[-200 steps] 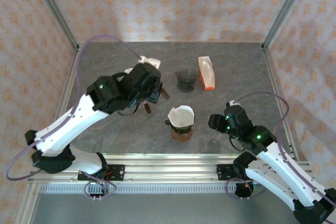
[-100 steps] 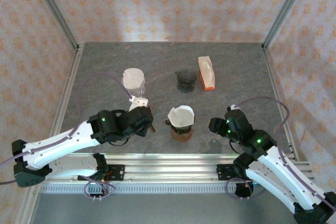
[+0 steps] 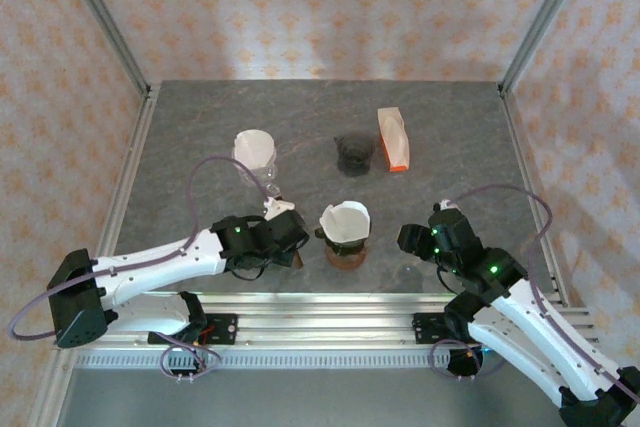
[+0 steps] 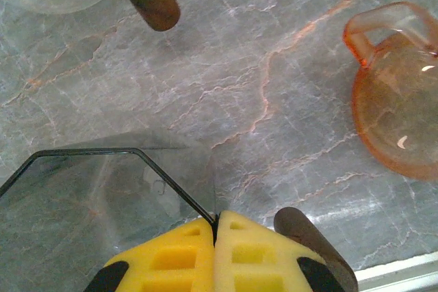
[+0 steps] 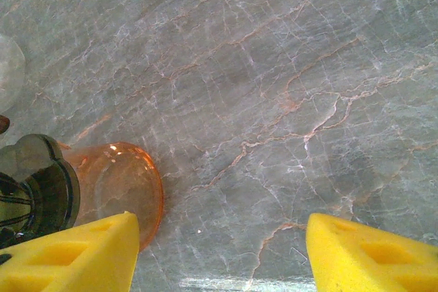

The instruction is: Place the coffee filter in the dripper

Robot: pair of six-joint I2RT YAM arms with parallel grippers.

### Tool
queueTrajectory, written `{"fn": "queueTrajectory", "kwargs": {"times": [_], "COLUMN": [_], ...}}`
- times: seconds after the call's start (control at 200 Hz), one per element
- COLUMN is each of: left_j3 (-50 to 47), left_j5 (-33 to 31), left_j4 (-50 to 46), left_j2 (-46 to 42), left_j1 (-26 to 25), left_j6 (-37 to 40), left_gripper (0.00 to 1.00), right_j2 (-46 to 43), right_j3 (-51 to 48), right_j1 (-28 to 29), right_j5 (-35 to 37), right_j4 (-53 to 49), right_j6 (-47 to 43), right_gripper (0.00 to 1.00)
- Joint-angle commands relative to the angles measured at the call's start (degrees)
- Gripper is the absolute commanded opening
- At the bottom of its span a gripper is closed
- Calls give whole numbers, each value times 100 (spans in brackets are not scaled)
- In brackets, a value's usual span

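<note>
- My left gripper (image 4: 215, 236): yellow pads pressed together, closed, just left of the dripper (image 3: 347, 251).
- My right gripper (image 5: 222, 251): pads wide apart, open.
- White filter (image 3: 345, 219): seated in the dark green dripper, between both grippers.

Top external: high, behind arm bases, tilted down and forward, far off; takes in whole tabletop (image 3: 200, 137) and both arms. Left wrist: close above tabletop, facing down past left tool (image 4: 215, 251) at bottom edge; orange cup at right edge. Right wrist: likewise close, facing down, right tool (image 5: 222, 244) split across bottom corners; same cup lower left. All three views share cup and marble around it.
</note>
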Motion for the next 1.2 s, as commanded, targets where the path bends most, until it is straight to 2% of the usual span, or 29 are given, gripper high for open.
{"fn": "queueTrajectory", "kwargs": {"times": [0.0, 0.275, 0.551, 0.666, 0.771, 0.961, 1.086, 1.191], "left_j3": [-70, -326, -319, -244, -91, 320, 423, 449], "left_j5": [119, 294, 201, 53, -16, -110, -150, -175], "left_j4": [274, 459, 428, 291, 204, -3, 2, -15], "left_j2": [16, 147, -65, -445, -969, -1617, -1845, -1917], "left_j1": [155, 437, 468, 468, 468, 468, 468, 468], "left_j6": [-40, -62, -109, -167, -216, -192, -172, -149], "left_gripper": [0, 1, 32, 47, 57, 70, 75, 76], "right_j2": [-32, -24, -66, -195, -435, -728, -589, -328], "right_j3": [-33, -59, -193, -379, -712, -1400, -1672, -1884], "right_j1": [-37, -41, -34, -9, 107, 820, 1596, 2027], "right_j5": [148, 119, -329, -557, -853, -1120, -701, -578], "right_j4": [-18, 18, 237, 327, 592, 1510, 1964, 2517], "right_j6": [40, 57, 106, 246, 576, 1520, 1966, 2294], "right_gripper": [66, 66, 67, 67, 65, 58, 55, 52]}}
